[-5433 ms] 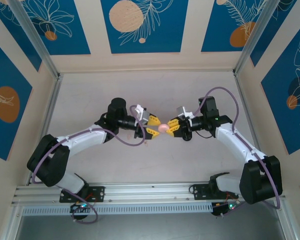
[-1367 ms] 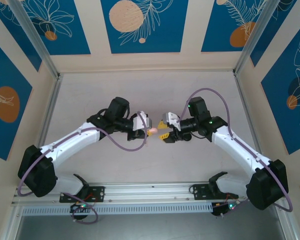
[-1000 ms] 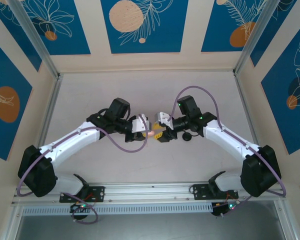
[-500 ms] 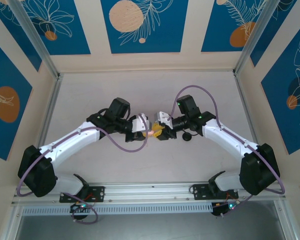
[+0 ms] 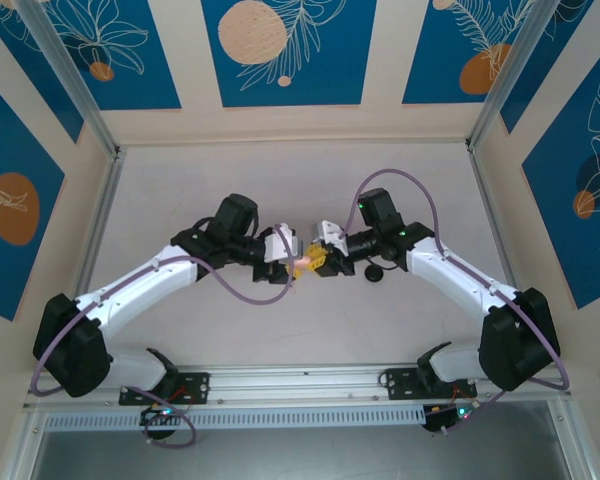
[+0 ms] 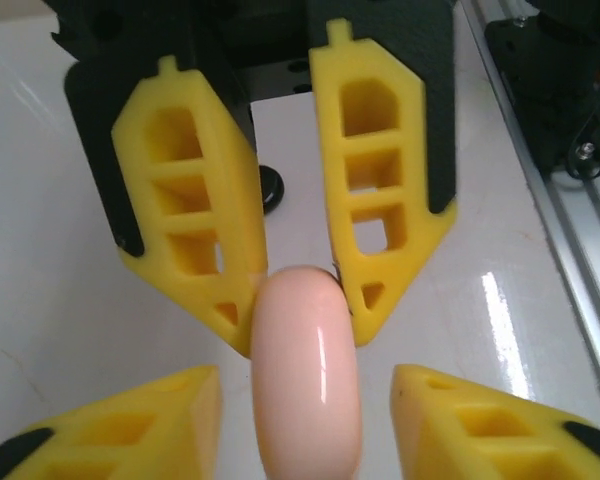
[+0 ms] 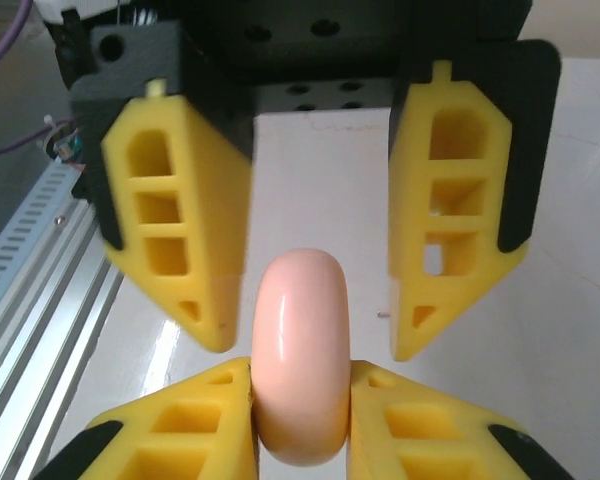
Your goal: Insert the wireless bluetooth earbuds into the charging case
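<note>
Over the middle of the counter point(image 5: 280, 190), the left hand point(image 5: 292, 263) stands wide, its fingers clear of the pink charging case point(image 7: 300, 350) (seen edge-on between both hands). The right hand point(image 5: 318, 262) pinches the case's other end, both pads touching.

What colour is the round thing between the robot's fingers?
The round case is pale pink, clearest in the right wrist view.

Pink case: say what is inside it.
The pink case presents a smooth edge with no open gap, pinched by the right gripper. Its shell covers whatever lies inside, so the contents cannot be seen.
</note>
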{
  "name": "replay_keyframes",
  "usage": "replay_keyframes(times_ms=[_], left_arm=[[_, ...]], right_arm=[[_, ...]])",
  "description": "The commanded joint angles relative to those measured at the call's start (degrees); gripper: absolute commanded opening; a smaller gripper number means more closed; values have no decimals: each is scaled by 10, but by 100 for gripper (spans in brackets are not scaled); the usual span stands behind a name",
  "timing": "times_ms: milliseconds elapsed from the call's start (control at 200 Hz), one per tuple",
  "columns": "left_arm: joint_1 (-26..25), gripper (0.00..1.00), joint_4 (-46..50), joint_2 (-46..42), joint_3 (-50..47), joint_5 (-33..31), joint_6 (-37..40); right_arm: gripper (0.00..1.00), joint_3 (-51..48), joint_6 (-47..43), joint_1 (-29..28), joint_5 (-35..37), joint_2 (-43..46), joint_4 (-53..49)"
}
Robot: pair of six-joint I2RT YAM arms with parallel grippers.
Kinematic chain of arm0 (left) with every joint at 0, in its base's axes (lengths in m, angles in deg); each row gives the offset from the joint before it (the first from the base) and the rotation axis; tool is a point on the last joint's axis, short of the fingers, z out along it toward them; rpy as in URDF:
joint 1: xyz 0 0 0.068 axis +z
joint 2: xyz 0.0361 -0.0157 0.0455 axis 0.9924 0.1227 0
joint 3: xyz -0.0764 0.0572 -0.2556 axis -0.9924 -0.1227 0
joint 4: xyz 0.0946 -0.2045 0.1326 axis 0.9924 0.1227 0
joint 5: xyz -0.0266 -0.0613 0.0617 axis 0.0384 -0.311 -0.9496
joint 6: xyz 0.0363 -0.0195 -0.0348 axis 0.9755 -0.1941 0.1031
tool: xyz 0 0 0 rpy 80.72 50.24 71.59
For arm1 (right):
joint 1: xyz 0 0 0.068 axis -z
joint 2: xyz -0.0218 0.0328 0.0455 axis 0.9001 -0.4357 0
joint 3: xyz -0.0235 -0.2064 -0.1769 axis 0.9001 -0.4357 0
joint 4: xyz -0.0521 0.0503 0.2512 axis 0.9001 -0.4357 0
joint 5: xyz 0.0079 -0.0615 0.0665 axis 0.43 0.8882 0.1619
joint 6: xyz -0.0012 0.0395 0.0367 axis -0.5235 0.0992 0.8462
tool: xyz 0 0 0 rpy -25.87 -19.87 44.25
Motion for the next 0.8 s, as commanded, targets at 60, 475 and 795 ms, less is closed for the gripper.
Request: replay_keyframes(times_ms=[60, 475, 795], left_arm=[[6, 54, -171, -30, -73, 66, -72], [6, 53, -422, -24, -142, 140, -223], [4, 48, -490, -9, -143, 177, -283]], right_arm=[[23, -41, 37, 46, -95, 56, 46], [21, -80, 86, 100, -223, 98, 104], [21, -85, 112, 96, -222, 98, 133]])
